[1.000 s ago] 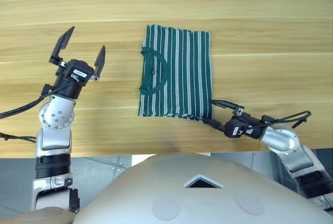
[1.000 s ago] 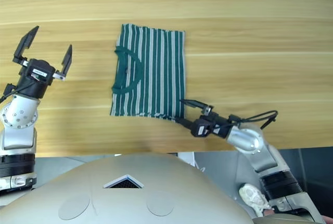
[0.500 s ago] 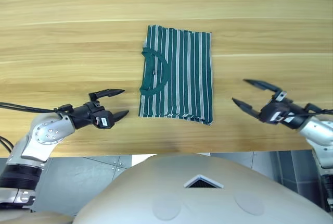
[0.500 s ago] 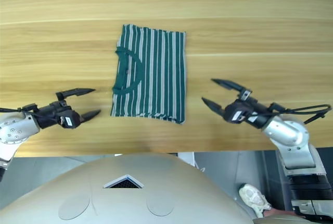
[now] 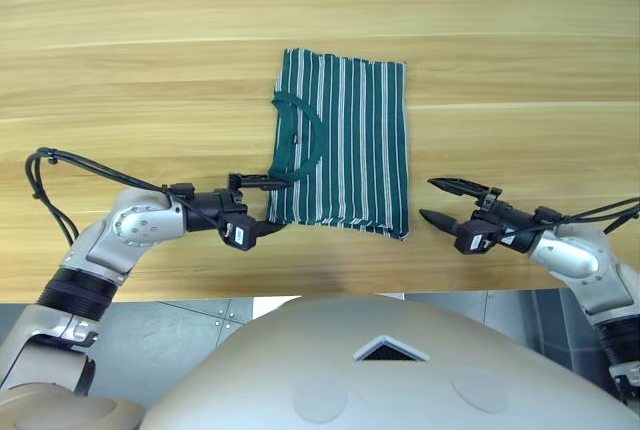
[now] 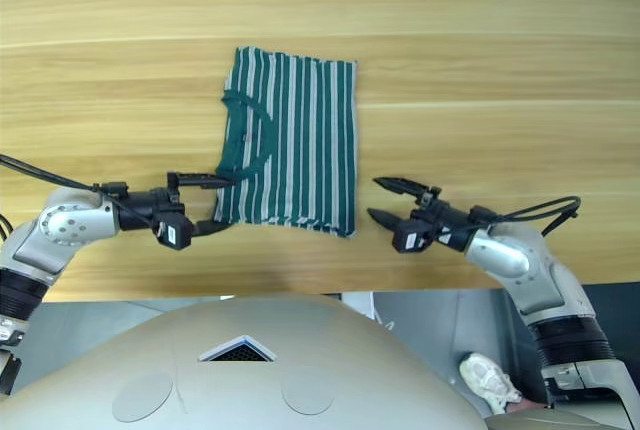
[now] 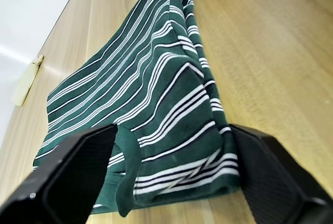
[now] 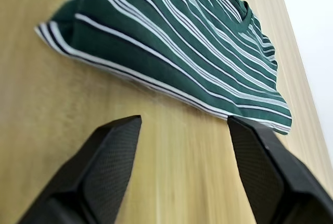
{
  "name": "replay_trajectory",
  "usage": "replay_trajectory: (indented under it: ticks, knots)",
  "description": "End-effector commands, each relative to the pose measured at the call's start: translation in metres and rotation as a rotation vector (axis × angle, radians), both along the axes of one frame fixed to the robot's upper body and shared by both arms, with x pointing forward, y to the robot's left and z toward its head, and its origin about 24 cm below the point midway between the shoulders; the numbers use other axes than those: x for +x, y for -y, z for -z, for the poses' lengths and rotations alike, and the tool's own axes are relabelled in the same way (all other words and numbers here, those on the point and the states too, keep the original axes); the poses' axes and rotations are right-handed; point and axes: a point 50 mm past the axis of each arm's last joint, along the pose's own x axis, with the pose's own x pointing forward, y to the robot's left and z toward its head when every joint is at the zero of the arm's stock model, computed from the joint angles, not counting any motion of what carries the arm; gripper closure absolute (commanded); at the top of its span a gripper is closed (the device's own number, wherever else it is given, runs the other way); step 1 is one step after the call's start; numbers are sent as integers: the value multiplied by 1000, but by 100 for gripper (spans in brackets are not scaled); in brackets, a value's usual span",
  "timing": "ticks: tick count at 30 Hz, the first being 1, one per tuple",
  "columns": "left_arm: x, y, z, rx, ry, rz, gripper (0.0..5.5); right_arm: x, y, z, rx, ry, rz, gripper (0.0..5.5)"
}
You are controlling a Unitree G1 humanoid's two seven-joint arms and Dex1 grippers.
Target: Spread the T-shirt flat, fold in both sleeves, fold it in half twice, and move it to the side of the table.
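Note:
The green T-shirt (image 5: 342, 140) with white stripes lies folded into a narrow rectangle in the middle of the wooden table (image 5: 520, 60), collar on its left side. My left gripper (image 5: 281, 204) is open, low over the table, with its fingers either side of the shirt's near left corner. In the left wrist view that corner (image 7: 171, 146) lies between the two black fingers (image 7: 73, 177). My right gripper (image 5: 428, 199) is open just right of the near right corner, a small gap away. The right wrist view has the shirt's edge (image 8: 171, 52) ahead of its fingers (image 8: 104, 177).
The table's front edge (image 5: 300, 296) runs just behind both grippers. Bare wood stretches to the left, right and far side of the shirt. Black cables (image 5: 60, 185) trail from the left arm.
My left arm dropped from a raised pose at the left and swung in to the shirt's near left corner. My right gripper left the near right corner, pulled away, then came back close.

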Motion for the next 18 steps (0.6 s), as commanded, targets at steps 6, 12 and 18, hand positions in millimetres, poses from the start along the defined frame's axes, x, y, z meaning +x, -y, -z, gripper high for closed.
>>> replay_trajectory:
  ticks: [6, 12, 18]
  knots:
    - [-9, -19, 24, 179, -80, -13, 211, -28, -4, 6, -60, -115, -91, 242]
    - [-11, -18, 25, 178, -79, -5, 304, -29, -8, 7, -55, -123, -111, 242]
    - [-12, -16, 27, 172, -86, -4, 407, -23, -17, 12, -52, -126, -147, 242]
